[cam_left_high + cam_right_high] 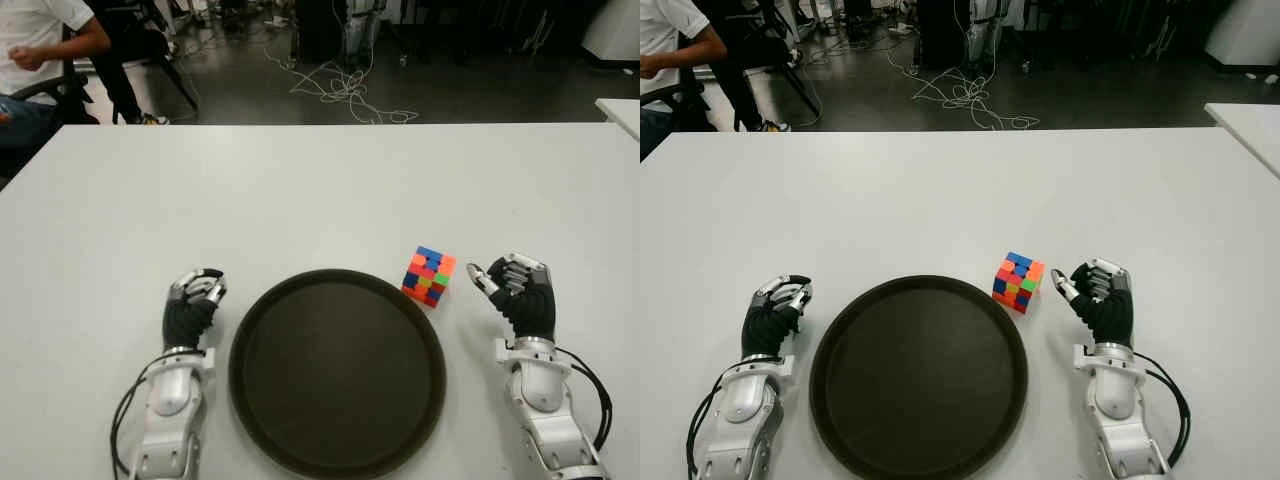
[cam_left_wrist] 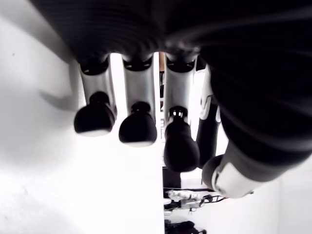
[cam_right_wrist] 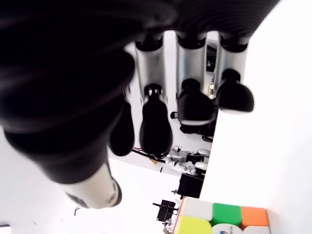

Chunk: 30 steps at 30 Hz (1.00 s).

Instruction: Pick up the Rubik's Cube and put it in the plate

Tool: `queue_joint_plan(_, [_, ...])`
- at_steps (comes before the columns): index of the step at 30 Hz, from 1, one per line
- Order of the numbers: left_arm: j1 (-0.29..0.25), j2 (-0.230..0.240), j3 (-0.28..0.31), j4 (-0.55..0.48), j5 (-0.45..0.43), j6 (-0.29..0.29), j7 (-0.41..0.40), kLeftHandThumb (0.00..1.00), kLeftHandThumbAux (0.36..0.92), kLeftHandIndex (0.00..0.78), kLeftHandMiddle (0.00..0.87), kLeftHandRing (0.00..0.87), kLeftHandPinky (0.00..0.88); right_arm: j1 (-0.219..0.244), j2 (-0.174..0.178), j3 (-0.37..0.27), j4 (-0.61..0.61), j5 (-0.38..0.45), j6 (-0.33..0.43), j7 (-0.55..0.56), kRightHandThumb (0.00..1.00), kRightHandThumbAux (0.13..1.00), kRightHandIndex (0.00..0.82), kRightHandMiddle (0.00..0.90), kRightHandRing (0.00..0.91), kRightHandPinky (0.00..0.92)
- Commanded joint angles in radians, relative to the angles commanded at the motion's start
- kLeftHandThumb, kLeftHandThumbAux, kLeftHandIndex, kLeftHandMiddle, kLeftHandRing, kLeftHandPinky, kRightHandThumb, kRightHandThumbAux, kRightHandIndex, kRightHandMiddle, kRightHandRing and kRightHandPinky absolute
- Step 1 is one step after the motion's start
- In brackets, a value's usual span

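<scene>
The Rubik's Cube (image 1: 429, 276) stands on the white table (image 1: 300, 200), just off the far right rim of the round dark plate (image 1: 340, 400), which holds nothing. My right hand (image 1: 497, 275) is a little to the right of the cube, apart from it, its fingers loosely bent around nothing. In the right wrist view the cube's top (image 3: 219, 219) shows beyond those fingers (image 3: 155, 122). My left hand (image 1: 200, 287) shows idle to the left of the plate, its fingers (image 2: 139, 127) relaxed and holding nothing.
A seated person (image 1: 40, 50) is beyond the table's far left corner. Loose cables (image 1: 345, 90) lie on the dark floor past the far edge. The corner of another white table (image 1: 622, 110) shows at the right.
</scene>
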Motion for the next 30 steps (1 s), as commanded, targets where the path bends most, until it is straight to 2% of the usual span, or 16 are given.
queue_joint_plan(5, [-0.003, 0.008, 0.008, -0.011, -0.008, 0.015, -0.012, 0.712, 0.705, 0.444, 0.808, 0.830, 0.823, 0.004, 0.002, 0.008, -0.014, -0.013, 0.002, -0.009, 0.292, 0.828, 0.673, 0.793, 0.822, 0.835])
queue_joint_plan(13, [-0.022, 0.019, 0.019, 0.011, -0.008, 0.004, -0.027, 0.711, 0.705, 0.444, 0.809, 0.831, 0.829, -0.008, 0.007, 0.013, -0.005, -0.024, 0.008, -0.019, 0.287, 0.825, 0.677, 0.800, 0.829, 0.840])
queue_joint_plan(30, [-0.022, -0.009, 0.033, 0.009, -0.013, -0.014, 0.003, 0.710, 0.706, 0.444, 0.793, 0.819, 0.821, -0.013, 0.007, 0.014, -0.006, -0.012, -0.002, -0.013, 0.280, 0.831, 0.680, 0.796, 0.825, 0.835])
